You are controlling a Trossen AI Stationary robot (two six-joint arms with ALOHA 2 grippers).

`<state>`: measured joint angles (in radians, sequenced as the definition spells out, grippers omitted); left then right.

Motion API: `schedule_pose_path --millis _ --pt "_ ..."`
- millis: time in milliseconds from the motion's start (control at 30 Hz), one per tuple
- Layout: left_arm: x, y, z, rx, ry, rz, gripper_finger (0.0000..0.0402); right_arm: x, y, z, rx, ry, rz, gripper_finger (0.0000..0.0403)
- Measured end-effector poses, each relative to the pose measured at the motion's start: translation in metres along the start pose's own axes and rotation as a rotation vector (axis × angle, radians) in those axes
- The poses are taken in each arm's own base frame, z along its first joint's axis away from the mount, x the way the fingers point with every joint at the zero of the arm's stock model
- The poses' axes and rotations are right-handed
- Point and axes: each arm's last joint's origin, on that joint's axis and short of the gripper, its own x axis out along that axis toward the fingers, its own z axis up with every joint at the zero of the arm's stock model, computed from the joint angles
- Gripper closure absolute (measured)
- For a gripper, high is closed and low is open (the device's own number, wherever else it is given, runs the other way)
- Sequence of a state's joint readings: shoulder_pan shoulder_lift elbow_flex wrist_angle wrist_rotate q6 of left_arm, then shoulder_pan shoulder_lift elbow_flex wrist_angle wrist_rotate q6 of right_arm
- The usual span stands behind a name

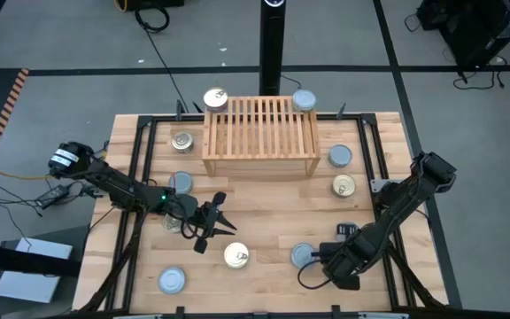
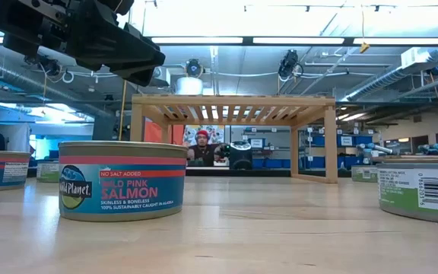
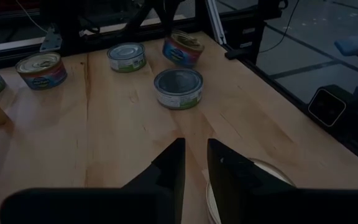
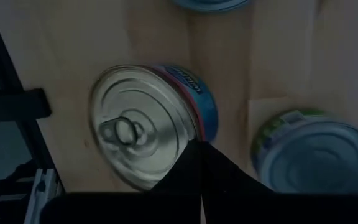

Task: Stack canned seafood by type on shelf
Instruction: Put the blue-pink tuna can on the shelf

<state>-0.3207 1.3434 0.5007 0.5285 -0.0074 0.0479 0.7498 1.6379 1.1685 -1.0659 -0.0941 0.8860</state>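
Reading the wide flat light-wood tabletop (image 1: 264,208) from above as a clock with the far edge at 12, the low slatted light-wood shelf (image 1: 259,133) stands at 12, and its bars look bare apart from its two far corners.

My right claw (image 4: 199,149) is low at 5 o'clock, fingers pressed together and pinching a tin's rim. Its tips hold the rim of a short round blue-labelled tin with a gold pull-tab lid (image 4: 138,134). The left wrist view shows that tin tipped up on edge, so I judge I am lifting it clear of its neighbour, a green-labelled tin with a pale silver lid (image 4: 316,155).

My left claw (image 3: 194,146) hangs near 8 o'clock above bare wood, fingers a narrow slit apart and empty. It waits there, I think, to keep out of the right arm's way.

Counting from above:
- Gold lids: four in plain sight, plus the one at my right claw, so five.
- Silver lids: six.
- One more tin lies half hidden under my left arm, kind unclear.
- One gold and one silver tin sit at the shelf's far corners; I cannot tell whether they rest on it.
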Motion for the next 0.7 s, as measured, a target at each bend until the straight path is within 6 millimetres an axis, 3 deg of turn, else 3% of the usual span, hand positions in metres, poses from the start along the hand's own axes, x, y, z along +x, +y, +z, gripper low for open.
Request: schedule_pose_path --millis 300,700 --pt "0.0 0.0 0.0 -0.052 -0.004 0.001 0.0328 -0.021 0.0 0.003 0.039 -0.1 -0.117 0.0402" --pt "0.0 0.001 0.0 -0.09 -0.002 0.043 0.0328 -0.03 -0.018 0.018 0.079 -0.264 -0.304 0.0402"
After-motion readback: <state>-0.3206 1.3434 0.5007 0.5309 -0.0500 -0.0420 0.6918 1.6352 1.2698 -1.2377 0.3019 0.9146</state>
